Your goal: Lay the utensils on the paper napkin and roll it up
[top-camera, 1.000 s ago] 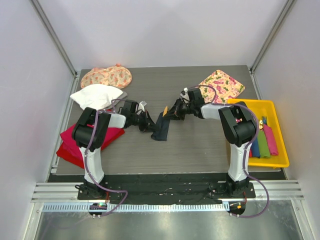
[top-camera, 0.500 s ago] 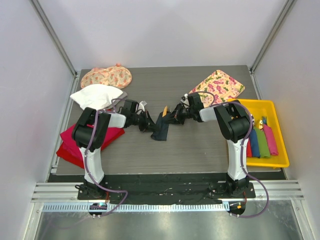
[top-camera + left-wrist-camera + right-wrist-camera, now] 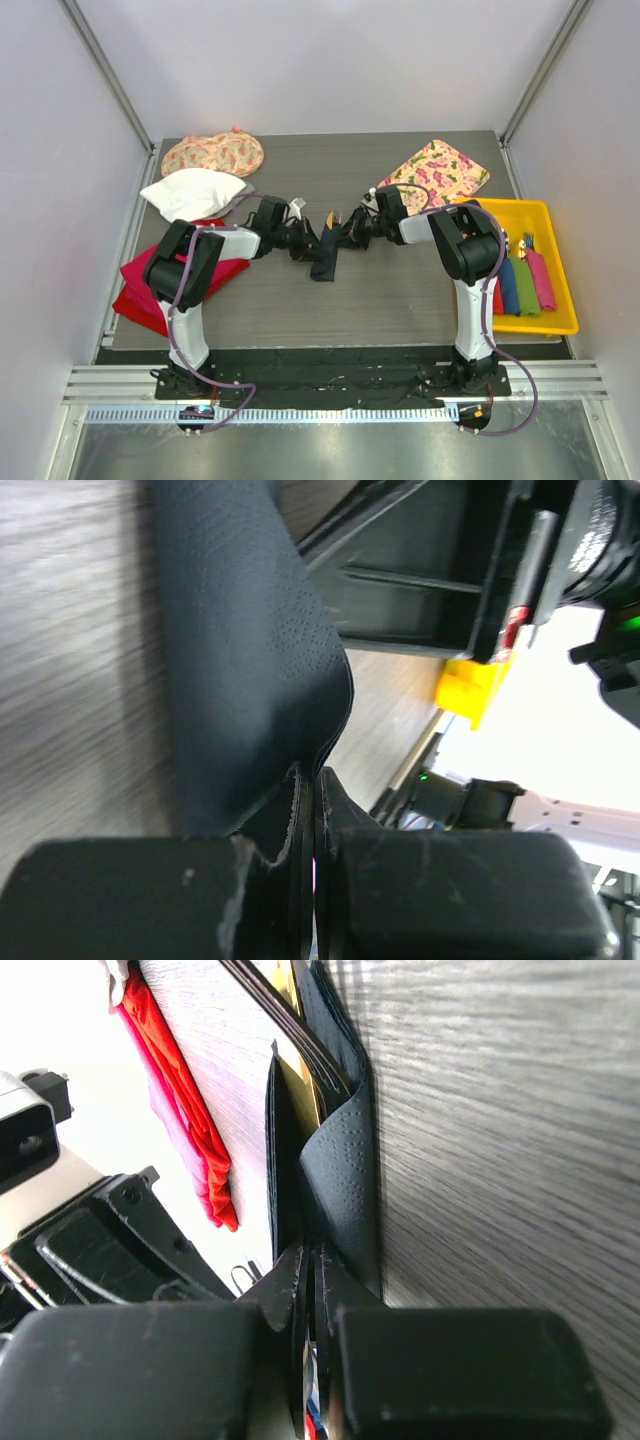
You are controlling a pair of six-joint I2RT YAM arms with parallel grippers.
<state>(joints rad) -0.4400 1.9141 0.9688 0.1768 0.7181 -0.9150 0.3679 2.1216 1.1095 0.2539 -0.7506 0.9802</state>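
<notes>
OK | step: rolling, both claws on | my left gripper (image 3: pixel 305 245) clenched on paper napkin (image 3: pixel 322 258) edge, my right gripper (image 3: pixel 345 235) pinching opp. fold | how: I'd turn both evenly, keep paper taut, else utensils (image 3: pixel 330 217) may slip out | napkin: dark, thin, dimpled, part-folded, well left of yellow tray (image 3: pixel 500 203), tan tip peeking from fold

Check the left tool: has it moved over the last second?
Yes. The left tool has shifted slightly right, away from the white cloth and toward the yellow tray, still pinching the paper napkin.
</notes>
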